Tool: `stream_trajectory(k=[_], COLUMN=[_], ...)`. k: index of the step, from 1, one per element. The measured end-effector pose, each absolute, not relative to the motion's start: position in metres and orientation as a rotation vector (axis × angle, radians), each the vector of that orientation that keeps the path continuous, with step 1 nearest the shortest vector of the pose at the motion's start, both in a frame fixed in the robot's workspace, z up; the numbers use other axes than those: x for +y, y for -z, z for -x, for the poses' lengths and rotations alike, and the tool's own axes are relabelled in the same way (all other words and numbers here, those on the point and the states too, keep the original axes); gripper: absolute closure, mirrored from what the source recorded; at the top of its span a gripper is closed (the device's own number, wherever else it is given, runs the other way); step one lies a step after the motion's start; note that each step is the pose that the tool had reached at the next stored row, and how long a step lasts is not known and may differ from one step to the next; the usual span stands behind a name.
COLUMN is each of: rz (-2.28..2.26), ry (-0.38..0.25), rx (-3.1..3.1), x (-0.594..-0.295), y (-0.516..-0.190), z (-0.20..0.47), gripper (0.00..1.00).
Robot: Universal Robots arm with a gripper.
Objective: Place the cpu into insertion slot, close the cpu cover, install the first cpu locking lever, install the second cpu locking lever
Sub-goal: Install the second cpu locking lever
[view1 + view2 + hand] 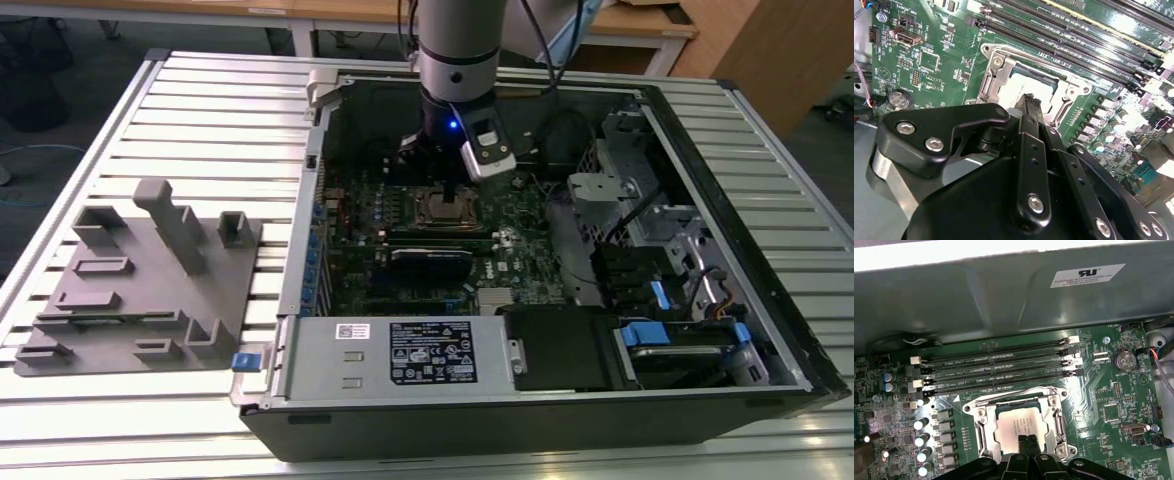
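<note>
The claw (1026, 444) is hovering right over the cpu (1021, 426), its fingers pinched narrow and holding nothing; the cpu is sitting in the insertion slot (985, 437) under the cpu cover (1056, 401); pressing squarely and gently would likely suit this step.

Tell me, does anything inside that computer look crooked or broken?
Nothing stands out. The cpu lies flat and square in its slot, the cover frames it evenly, and the tool sits right at the chip's edge. No damage shows on the board.
</note>
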State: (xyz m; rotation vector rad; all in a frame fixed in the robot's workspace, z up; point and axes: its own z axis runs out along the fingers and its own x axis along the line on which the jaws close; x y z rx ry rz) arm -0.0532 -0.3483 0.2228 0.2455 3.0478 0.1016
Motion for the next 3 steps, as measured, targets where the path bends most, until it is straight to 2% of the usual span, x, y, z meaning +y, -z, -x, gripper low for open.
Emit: stream_trajectory(k=[3], rz=[-0.246], ry=[-0.102], rx=[3.048], x=[-0.3479], y=[-0.2228], z=[0.0532], gripper=[0.9])
